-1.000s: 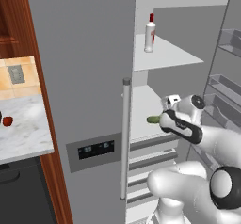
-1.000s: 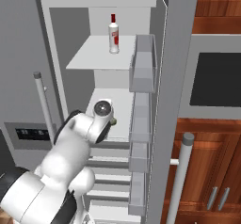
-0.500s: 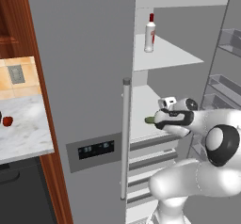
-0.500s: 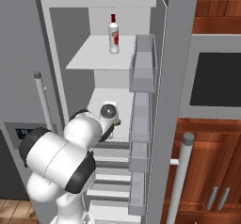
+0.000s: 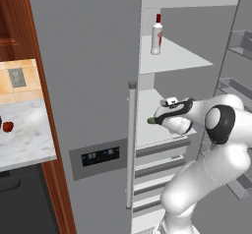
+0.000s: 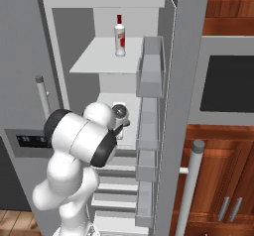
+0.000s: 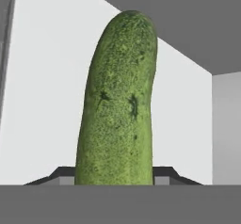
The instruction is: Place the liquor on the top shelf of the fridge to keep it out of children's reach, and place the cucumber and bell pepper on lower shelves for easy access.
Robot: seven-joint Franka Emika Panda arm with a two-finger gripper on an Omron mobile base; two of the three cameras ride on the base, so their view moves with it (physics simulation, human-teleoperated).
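Observation:
The fridge (image 5: 88, 80) stands with its right door open. On the top shelf (image 5: 177, 58) the liquor (image 5: 156, 34) stands upright, the same liquor (image 6: 119, 39) showing in the right base view. My gripper (image 5: 157, 120) hovers just over a lower shelf (image 5: 145, 132), shut on the dark green cucumber (image 5: 151, 121), whose end sticks out to the left. In the hand view the cucumber (image 7: 117, 110) rises straight out from the jaws against the white interior. The red bell pepper (image 5: 8, 126) lies on the counter at the far left.
The fridge's closed left door carries a vertical bar handle (image 5: 131, 144) and a dark dispenser panel (image 5: 101, 156). Grey drawer fronts (image 5: 157, 169) sit below the shelf. The open door's bins (image 6: 149, 76) hang to the right. The marble counter (image 5: 24, 134) lies left, beyond a wooden cabinet side.
The hand has carried the cucumber leftward over the lower shelf, and the arm's elbow has swung upward. The liquor and the bell pepper have stayed put.

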